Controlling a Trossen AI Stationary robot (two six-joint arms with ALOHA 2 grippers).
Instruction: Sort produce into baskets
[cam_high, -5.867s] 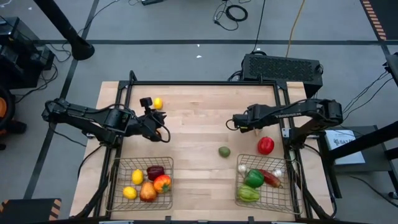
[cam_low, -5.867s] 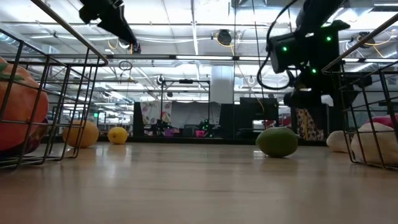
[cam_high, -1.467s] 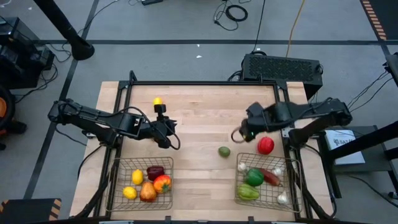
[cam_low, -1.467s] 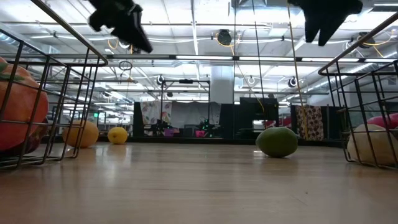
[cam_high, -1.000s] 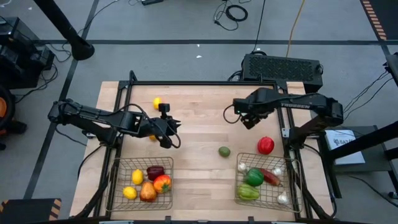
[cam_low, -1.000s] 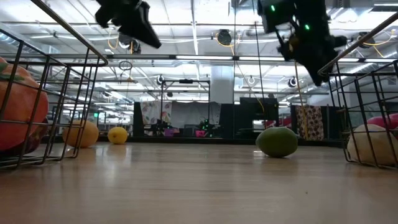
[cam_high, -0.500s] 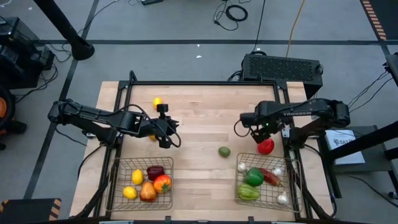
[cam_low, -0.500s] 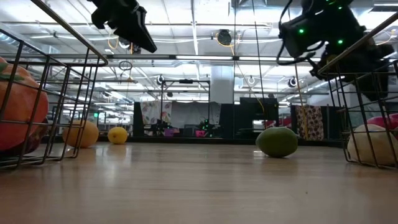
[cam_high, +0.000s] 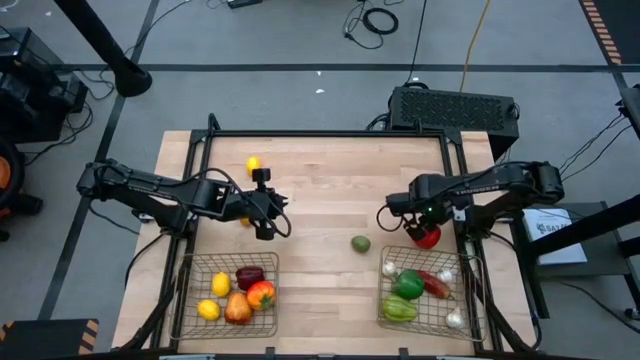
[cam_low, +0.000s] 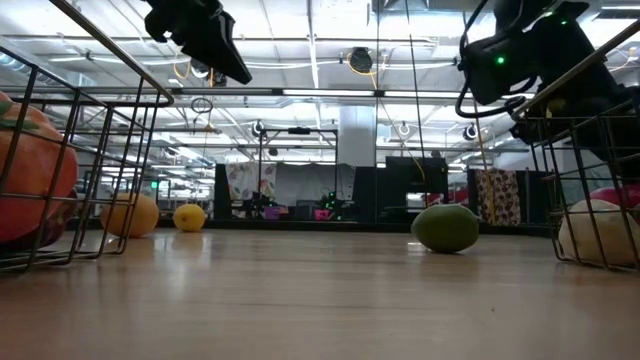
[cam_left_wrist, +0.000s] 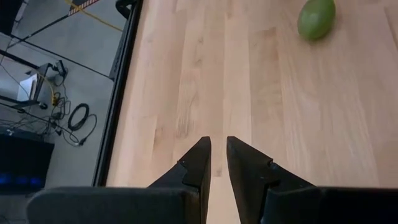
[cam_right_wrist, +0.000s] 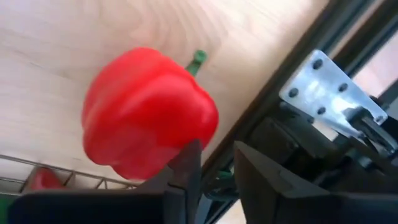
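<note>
A red pepper (cam_high: 429, 238) lies on the wooden table just beyond the right wire basket (cam_high: 470, 262), its green stem (cam_right_wrist: 198, 59) sticking out. My right gripper (cam_high: 424, 226) hangs right over it, pointing steeply down. Its fingers stand a little apart (cam_right_wrist: 214, 152) at the pepper's edge, with nothing between them. My left gripper (cam_high: 263, 230) hovers above the table left of centre, shut and holding nothing (cam_left_wrist: 217, 143). A green fruit (cam_high: 360, 243) rests on the table between the two arms. My right gripper comes at the red pepper from above, slanting. One fingertip (cam_right_wrist: 189, 158) overlaps the pepper's lower edge (cam_right_wrist: 171, 155) in the right wrist view. I cannot tell whether it touches. The pepper lies on the table.
A lemon (cam_high: 253, 164) and an orange (cam_high: 244, 220) lie loose at the far left, the orange partly under my left arm. The left basket (cam_high: 190, 262) holds lemons and red fruit. The right basket holds green peppers, a chili and garlic. A dark frame (cam_high: 455, 180) edges the table.
My right gripper has gone a little toward the near side of the table, tipped more steeply down, and come over the red pepper. The pepper lies where it did, and one more garlic bulb lies in the right basket.
</note>
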